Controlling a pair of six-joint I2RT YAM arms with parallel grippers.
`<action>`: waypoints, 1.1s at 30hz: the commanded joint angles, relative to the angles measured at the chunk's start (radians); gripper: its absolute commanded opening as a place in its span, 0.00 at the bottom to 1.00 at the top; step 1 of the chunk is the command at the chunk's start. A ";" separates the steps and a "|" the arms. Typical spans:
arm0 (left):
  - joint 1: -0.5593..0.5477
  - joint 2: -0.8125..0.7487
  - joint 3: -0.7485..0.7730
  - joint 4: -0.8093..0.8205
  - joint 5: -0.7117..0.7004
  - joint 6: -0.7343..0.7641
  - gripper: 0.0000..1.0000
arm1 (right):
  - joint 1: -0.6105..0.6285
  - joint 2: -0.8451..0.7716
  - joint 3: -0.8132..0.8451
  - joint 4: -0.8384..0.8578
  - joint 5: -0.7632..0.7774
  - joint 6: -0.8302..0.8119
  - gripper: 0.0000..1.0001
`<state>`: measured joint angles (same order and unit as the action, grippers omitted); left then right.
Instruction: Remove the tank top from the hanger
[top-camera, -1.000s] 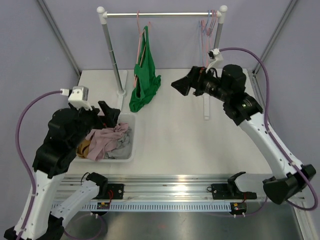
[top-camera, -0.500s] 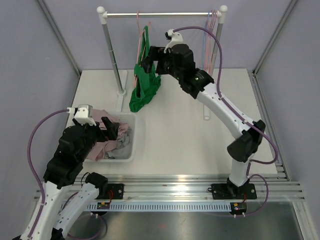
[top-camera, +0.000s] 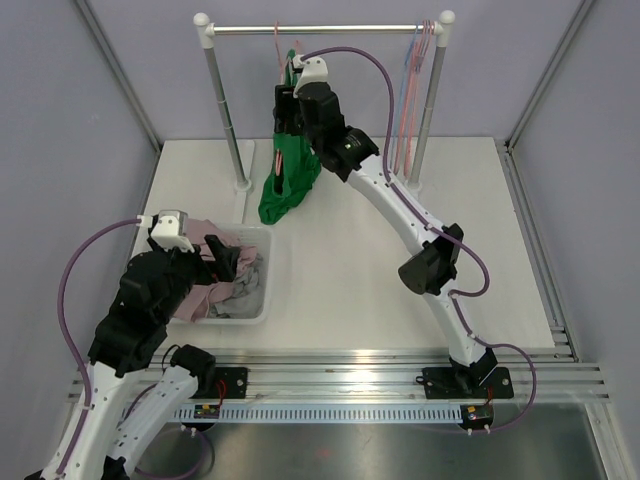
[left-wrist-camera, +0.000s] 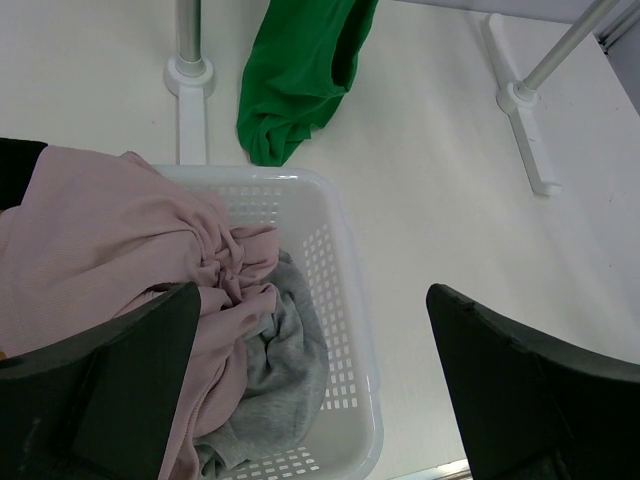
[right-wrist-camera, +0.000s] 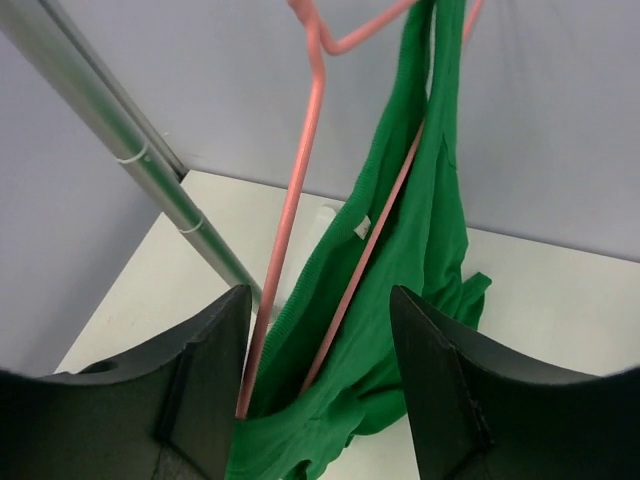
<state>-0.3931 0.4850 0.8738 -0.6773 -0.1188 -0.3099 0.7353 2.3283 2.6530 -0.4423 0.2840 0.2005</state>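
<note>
A green tank top (top-camera: 285, 185) hangs on a pink hanger (top-camera: 277, 60) from the rail, its bottom bunched on the table. In the right wrist view the tank top (right-wrist-camera: 420, 250) and the hanger's pink bars (right-wrist-camera: 300, 200) lie between my right fingers. My right gripper (top-camera: 288, 108) is open, its jaws on either side of the hanger and cloth at the top of the garment (right-wrist-camera: 320, 400). My left gripper (top-camera: 222, 258) is open and empty over the white basket (left-wrist-camera: 350, 290). The tank top's lower end (left-wrist-camera: 295, 80) shows in the left wrist view.
The white basket (top-camera: 262, 300) holds pink (left-wrist-camera: 110, 260) and grey (left-wrist-camera: 285, 360) clothes at the table's left. The rack's left post (top-camera: 225, 105) and right post (top-camera: 425, 110) stand at the back. Several empty hangers (top-camera: 410, 80) hang at the rail's right end.
My right arm has swung left from the rack's right side to the hanger, and its open jaws now straddle the tank top's top. My left arm shifted slightly lower over the basket.
</note>
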 joint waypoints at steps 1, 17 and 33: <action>-0.003 0.004 -0.004 0.064 0.036 0.020 0.99 | 0.007 -0.030 -0.004 0.045 0.112 -0.075 0.64; -0.001 0.038 -0.001 0.058 0.074 0.023 0.99 | 0.007 -0.043 -0.012 0.065 0.144 -0.167 0.31; -0.001 0.056 0.001 0.053 0.091 0.026 0.99 | -0.008 -0.038 0.013 0.070 0.106 -0.190 0.05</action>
<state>-0.3931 0.5381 0.8738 -0.6777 -0.0551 -0.3023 0.7338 2.3238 2.6160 -0.4156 0.3969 0.0189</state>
